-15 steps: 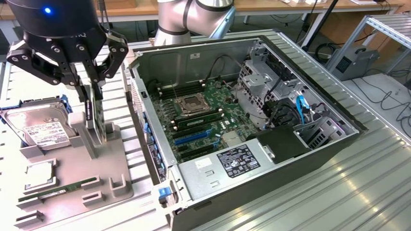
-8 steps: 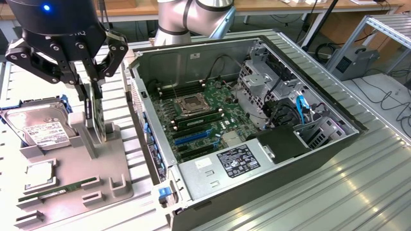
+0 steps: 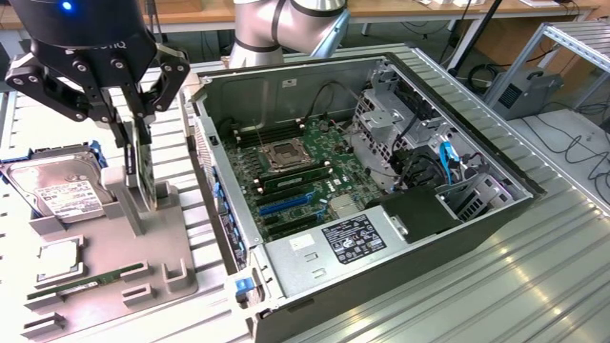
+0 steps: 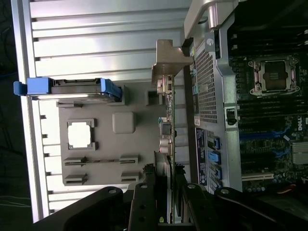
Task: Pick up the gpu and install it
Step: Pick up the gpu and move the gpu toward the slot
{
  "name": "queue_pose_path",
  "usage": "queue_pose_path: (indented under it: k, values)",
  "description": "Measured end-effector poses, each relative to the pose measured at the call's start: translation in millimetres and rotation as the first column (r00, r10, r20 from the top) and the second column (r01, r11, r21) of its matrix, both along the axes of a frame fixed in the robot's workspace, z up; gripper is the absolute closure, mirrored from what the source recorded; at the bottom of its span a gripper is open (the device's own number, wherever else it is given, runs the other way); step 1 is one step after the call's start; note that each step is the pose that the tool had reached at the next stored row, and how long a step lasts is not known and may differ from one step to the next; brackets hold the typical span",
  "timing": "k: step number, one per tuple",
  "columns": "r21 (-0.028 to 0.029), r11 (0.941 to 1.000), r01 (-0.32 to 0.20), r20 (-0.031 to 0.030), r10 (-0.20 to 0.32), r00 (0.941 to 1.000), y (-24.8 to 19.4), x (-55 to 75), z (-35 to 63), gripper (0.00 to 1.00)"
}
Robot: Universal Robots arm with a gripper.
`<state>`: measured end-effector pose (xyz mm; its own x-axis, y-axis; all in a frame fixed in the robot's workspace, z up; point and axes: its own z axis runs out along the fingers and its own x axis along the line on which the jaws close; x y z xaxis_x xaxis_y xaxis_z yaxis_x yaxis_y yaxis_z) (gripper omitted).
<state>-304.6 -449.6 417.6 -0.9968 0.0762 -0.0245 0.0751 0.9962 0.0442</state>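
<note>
Exterior view: my gripper (image 3: 136, 132), at the exterior view's left, is clamped on the top edge of the gpu (image 3: 145, 175), which stands upright on edge in the grey fixture (image 3: 105, 250) beside the open computer case (image 3: 496, 207). Wrist view: my fingers (image 4: 151, 207) press both faces of the gpu (image 4: 168, 110), whose silver bracket (image 4: 168, 60) is at the far end.

gpu (image 3: 143, 179) upright on holder tray (image 3: 100, 246), exterior view's left of computer case (image 3: 410, 279); hard drive (image 3: 57, 189) further left.
</note>
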Motion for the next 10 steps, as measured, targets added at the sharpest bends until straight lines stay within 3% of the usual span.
queue_pose_path:
  k: [10]
  values:
    - [0.0, 1.0, 0.0, 0.0, 0.0, 1.0, 0.0, 0.0, 4.0, 0.74]
